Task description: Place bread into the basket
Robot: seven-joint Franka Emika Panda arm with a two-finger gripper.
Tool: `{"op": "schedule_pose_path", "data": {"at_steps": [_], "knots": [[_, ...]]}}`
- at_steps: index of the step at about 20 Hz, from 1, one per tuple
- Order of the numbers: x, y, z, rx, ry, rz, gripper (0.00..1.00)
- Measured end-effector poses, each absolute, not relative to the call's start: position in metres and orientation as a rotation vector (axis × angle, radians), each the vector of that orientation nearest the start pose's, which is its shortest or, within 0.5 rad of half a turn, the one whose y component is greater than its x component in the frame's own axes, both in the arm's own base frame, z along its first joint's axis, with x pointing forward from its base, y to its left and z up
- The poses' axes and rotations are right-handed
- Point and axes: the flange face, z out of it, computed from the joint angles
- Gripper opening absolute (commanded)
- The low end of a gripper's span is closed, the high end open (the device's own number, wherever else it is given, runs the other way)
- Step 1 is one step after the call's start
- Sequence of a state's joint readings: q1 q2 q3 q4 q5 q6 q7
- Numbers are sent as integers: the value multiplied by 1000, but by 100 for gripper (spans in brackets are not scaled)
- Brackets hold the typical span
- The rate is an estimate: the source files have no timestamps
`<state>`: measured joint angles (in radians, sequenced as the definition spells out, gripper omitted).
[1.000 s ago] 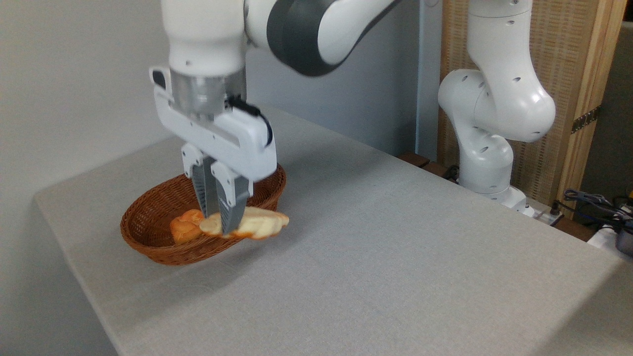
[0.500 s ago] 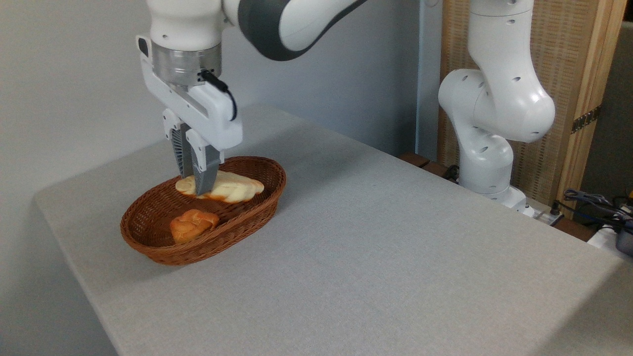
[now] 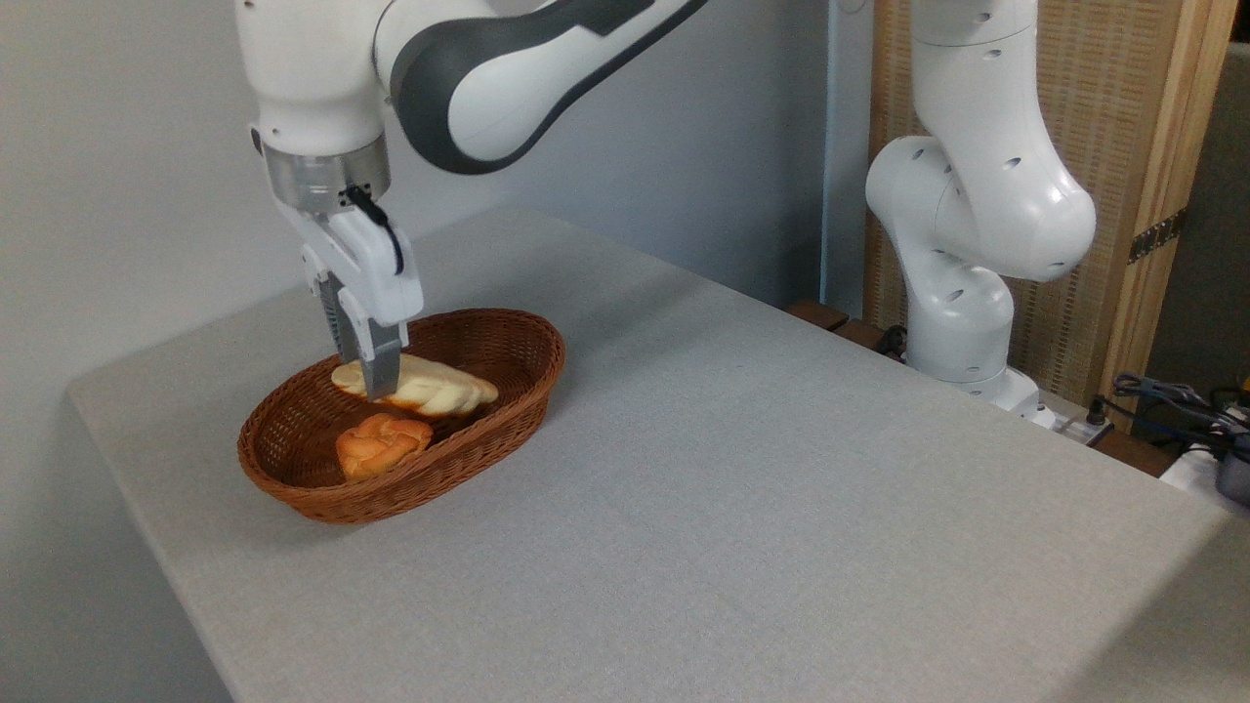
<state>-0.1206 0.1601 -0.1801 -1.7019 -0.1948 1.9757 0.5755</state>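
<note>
Bench (image 3: 742, 488) fills most of the view, covered in a plain grey cloth that runs from the far left corner down to the lower right. Behind it on the right stands the white base of the robot arm (image 3: 967, 225), its joints rising out of the top of the picture and coming back down on the left as a white and dark grey link. A slatted wooden screen (image 3: 1123, 146) stands behind the base, and a tangle of cables (image 3: 1172, 400) lies at the far right edge.

On the left part of the bench sits the basket (image 3: 293, 478), oval, shallow and reddish brown, with a thick braided rim. The end effector (image 3: 376, 386) points straight down into it, its fingers part open at the left end of the bread (image 3: 439, 391). That loaf, long, pale and braided, lies within the rim over the back half of the basket, tilted slightly so its right end points down toward the near right rim; whether it touches the basket floor cannot be told. In front of it, in the near half of the basket, rests a smaller orange-brown bun (image 3: 381, 444), just beside the loaf.
</note>
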Motion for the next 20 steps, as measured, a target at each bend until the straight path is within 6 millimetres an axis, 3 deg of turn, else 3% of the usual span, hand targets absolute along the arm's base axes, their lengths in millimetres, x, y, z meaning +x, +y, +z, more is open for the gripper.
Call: {"op": "schedule_pose_path", "data": {"at_steps": [14,17,20], "knots": [[603,-185,509,-3042,1290,-272,100],[605,-179,512,-3044,1272,-285,100],[609,-155,529,-3044,1208,-333,100]]}}
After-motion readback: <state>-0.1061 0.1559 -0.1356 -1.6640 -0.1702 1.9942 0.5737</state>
